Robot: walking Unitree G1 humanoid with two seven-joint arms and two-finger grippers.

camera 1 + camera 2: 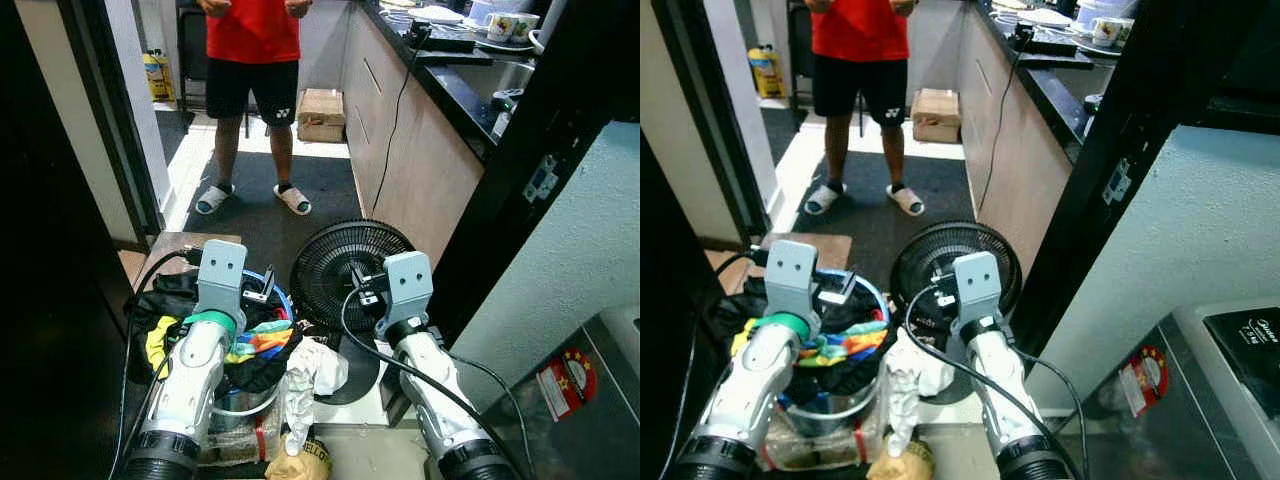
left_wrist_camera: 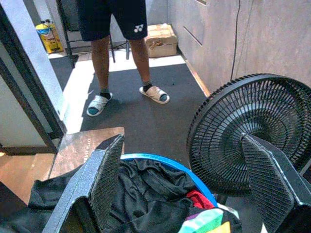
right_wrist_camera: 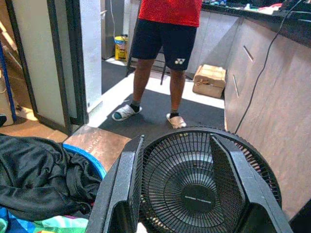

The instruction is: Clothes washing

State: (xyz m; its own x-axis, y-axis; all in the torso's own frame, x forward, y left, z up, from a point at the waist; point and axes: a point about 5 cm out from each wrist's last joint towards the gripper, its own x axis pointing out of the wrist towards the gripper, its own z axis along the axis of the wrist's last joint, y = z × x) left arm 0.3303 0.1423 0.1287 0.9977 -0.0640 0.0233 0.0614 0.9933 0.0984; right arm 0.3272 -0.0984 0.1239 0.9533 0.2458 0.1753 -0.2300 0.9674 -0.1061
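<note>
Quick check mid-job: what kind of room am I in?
Probably a home kitchen or utility area: a counter with mugs, a washing machine, and a bucket of clothes.

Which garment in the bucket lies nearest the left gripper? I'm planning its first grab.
The black garment, heaped on top right below the open left gripper. The rainbow-striped cloth lies nearer the robot, and the white cloth hangs outside.

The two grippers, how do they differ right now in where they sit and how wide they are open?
The left gripper hangs over the blue bucket full of clothes; the right gripper hangs in front of the black fan. The left gripper's fingers are spread wide; the right gripper's fingers are closer together, though still apart. Both are empty and point toward the person in the red shirt.
</note>
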